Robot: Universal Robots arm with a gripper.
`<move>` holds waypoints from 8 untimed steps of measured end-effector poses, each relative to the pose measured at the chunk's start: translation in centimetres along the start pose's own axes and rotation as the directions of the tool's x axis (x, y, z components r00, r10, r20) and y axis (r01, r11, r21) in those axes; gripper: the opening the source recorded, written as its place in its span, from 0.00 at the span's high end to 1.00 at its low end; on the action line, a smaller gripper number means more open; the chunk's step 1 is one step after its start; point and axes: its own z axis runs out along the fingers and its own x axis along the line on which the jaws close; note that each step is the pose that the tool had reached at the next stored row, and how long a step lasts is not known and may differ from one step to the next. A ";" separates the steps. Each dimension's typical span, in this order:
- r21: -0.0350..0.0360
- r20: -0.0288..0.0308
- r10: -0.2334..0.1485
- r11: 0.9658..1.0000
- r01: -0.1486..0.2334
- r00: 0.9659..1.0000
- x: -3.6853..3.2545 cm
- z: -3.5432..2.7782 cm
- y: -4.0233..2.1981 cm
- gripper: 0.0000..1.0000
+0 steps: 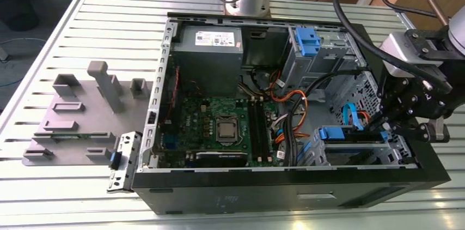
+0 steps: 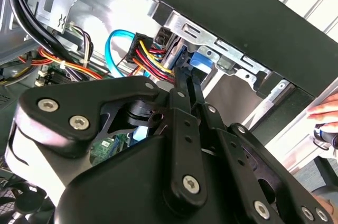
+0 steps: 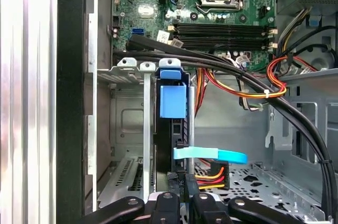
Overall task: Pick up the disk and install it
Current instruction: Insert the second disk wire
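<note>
case: open black tower computer case [image 1: 291,189], lying on its side on the slatted desk [image 1: 109,23]
disk: blue-tabbed silver hard drive [image 3: 172,102], seated edge-on in the case's front bay for sliding home
gripper [image 1: 407,126]: over that bay; fingers' state cannot be told

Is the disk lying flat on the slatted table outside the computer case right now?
No. In the first wrist view the disk stands on edge in the drive bay inside the case, its blue tab facing outward.

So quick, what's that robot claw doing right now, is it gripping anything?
Gripper: it sits at the disk standing in its bay inside the computer case; open or shut cannot be told.
</note>
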 end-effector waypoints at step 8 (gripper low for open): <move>0.001 0.000 0.000 1.000 0.000 1.000 -0.05 0.04 0.32 0.84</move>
